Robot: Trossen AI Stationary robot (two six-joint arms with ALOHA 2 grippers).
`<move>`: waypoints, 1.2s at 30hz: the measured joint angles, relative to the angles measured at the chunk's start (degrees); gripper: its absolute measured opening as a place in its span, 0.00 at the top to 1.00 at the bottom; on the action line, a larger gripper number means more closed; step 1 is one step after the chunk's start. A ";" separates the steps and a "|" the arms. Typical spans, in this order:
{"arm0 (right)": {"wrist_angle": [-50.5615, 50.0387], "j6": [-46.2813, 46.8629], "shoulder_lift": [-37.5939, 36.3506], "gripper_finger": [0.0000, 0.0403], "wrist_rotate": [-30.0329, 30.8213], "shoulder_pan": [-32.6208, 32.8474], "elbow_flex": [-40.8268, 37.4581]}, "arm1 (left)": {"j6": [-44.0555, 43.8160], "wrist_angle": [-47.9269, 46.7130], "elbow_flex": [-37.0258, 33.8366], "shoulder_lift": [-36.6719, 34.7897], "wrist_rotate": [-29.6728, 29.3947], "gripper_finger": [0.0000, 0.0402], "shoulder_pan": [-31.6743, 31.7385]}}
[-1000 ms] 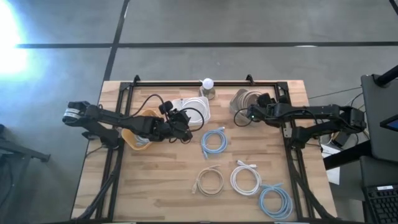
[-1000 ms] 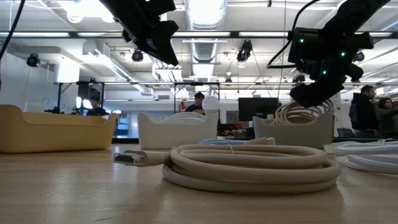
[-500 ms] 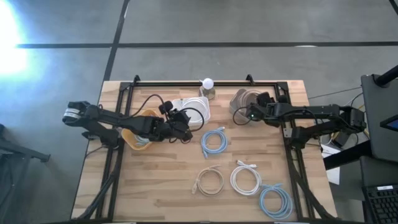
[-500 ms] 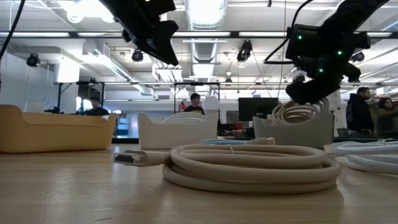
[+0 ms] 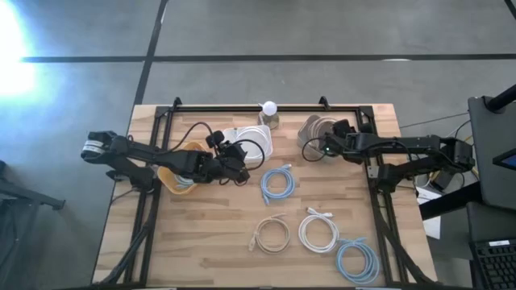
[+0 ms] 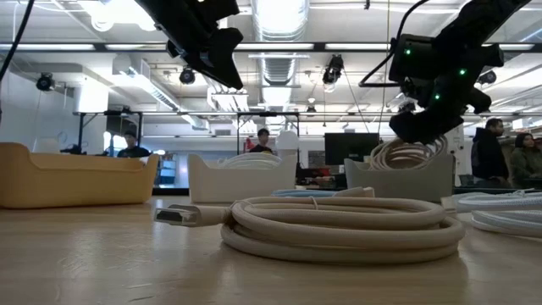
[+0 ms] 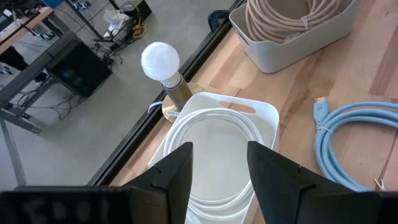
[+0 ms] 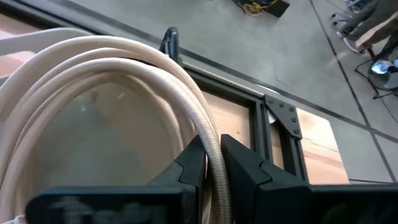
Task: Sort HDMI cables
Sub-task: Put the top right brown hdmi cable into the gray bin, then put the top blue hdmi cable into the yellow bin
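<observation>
Over the last second I see the right gripper [image 8: 210, 163] sink a little toward the grey bin [image 5: 312, 129], its fingers pinched together on a strand of the beige HDMI cable [image 8: 124, 81], whose coil now sits mostly inside that bin: I judge this coil nearly sorted, release pending. The left gripper [image 7: 217, 168] has not moved, hovering above the white bin [image 7: 264, 115] beside the grey bin, jaws apart and empty; four coils lie loose on the table [image 5: 201, 234], nearer me than the grey bin.
</observation>
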 joint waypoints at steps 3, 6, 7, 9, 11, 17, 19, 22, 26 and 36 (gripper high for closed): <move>0.02 -0.18 0.00 0.86 -0.15 0.00 0.00 | 0.00 0.01 0.00 0.00 0.00 0.59 0.01; 0.04 -0.29 0.00 0.84 -0.80 0.03 0.00 | 0.00 0.00 0.00 -0.01 0.00 0.59 0.01; 0.04 -0.33 0.00 0.83 -1.23 0.04 0.00 | 0.00 0.02 0.00 -0.01 0.00 0.59 0.00; 0.04 -0.54 0.00 0.82 -1.64 0.04 0.00 | 0.00 0.00 0.00 -0.01 0.00 0.59 0.01; 0.04 -0.72 0.00 0.82 -1.65 0.04 0.00 | 0.00 0.02 0.00 0.00 0.02 0.59 0.01; 0.09 -1.06 0.00 0.78 -1.78 0.06 0.13 | 0.00 0.02 0.00 0.01 0.00 0.59 -0.01; 0.09 -1.70 0.00 0.76 -1.78 0.07 0.13 | 0.00 0.02 0.00 0.01 0.00 0.59 0.01; 0.09 -2.09 0.00 0.72 -1.78 0.07 0.13 | 0.00 0.00 0.00 0.01 0.01 0.59 0.00; 0.10 -2.06 -0.26 0.66 -1.79 0.09 0.29 | 0.00 0.02 0.00 -0.01 0.00 0.59 -0.01; -0.24 -5.44 -2.07 0.65 -1.78 2.20 6.07 | 0.00 0.01 0.00 0.01 0.01 0.59 0.01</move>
